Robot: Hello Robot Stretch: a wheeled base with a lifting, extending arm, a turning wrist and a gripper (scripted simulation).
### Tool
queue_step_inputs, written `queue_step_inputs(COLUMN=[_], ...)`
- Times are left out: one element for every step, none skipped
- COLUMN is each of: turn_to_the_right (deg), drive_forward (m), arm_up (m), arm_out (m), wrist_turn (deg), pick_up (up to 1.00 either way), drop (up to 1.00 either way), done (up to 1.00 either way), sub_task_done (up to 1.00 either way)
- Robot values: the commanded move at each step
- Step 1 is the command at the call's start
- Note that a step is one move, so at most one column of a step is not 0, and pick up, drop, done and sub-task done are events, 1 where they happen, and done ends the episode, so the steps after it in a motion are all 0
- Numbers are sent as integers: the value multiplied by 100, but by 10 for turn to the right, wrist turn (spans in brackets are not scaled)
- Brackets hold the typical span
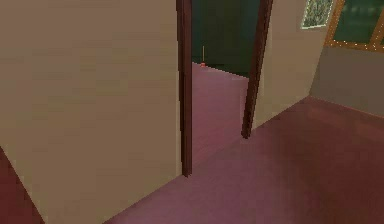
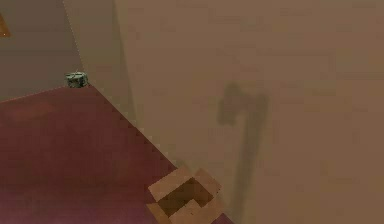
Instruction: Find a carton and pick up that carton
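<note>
A tan box (image 2: 185, 196) sits by the wall (image 2: 290, 60) (perhaps the carton); better to line the base up with it slowly. The jaws' state I cannot tell.

The tan carton (image 2: 185, 196) sits upright, top flaps open, on the reddish floor (image 2: 70, 150) just beside the beige wall (image 2: 300, 80)
</note>
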Motion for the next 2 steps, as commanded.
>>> queue_step_inputs(turn_to_the_right=[0, 0], drive_forward=[0, 0], arm_up=[10, 0], arm_out=[0, 0], wrist_turn=[0, 0], pick_up=[0, 0], drop=[0, 0], done=[0, 100], sub_task_done=[0, 0])
